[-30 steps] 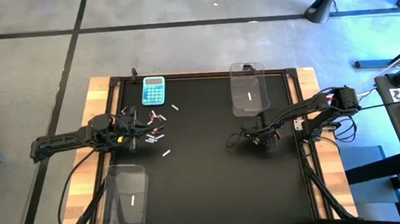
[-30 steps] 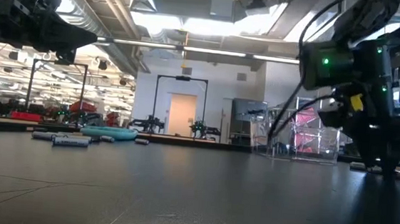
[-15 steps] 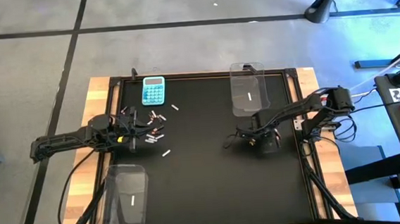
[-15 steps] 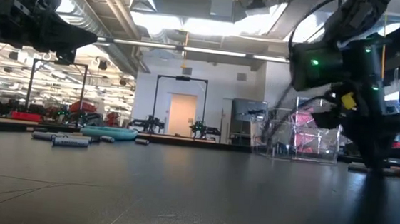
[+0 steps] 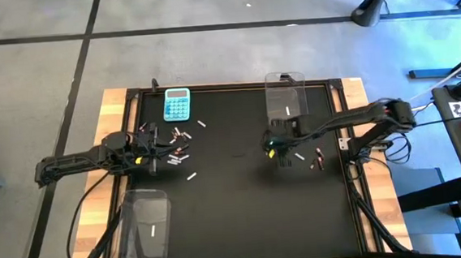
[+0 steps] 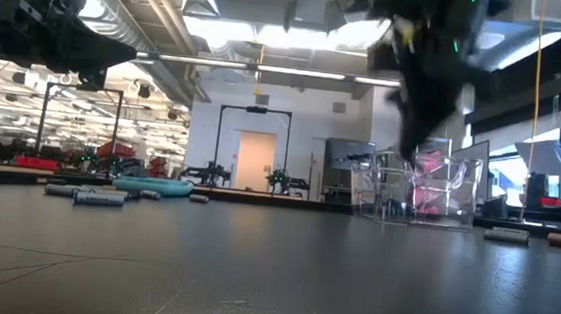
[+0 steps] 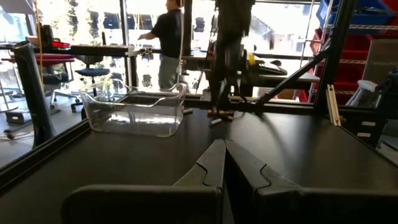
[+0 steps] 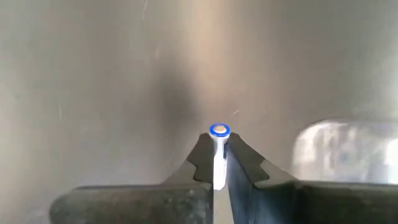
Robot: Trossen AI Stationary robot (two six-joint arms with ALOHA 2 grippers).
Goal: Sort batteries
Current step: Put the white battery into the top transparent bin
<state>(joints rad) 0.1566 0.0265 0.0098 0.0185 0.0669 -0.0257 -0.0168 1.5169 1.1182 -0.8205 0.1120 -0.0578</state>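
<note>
- We see the right gripper (image 5: 277, 148) has lifted toward 11 o'clock, near the far bin (image 5: 286, 102), pinching a white battery (image 8: 217, 155).
- Left gripper (image 7: 224, 163) unmoved, fingers pressed together.

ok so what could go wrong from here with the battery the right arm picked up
The right gripper pinches a white battery only at its fingertips, so it may slip or twist out on the way. The clear bin is narrow, so a release off centre could bounce the battery onto the table. Several loose batteries lie near the arm and could get knocked.
</note>
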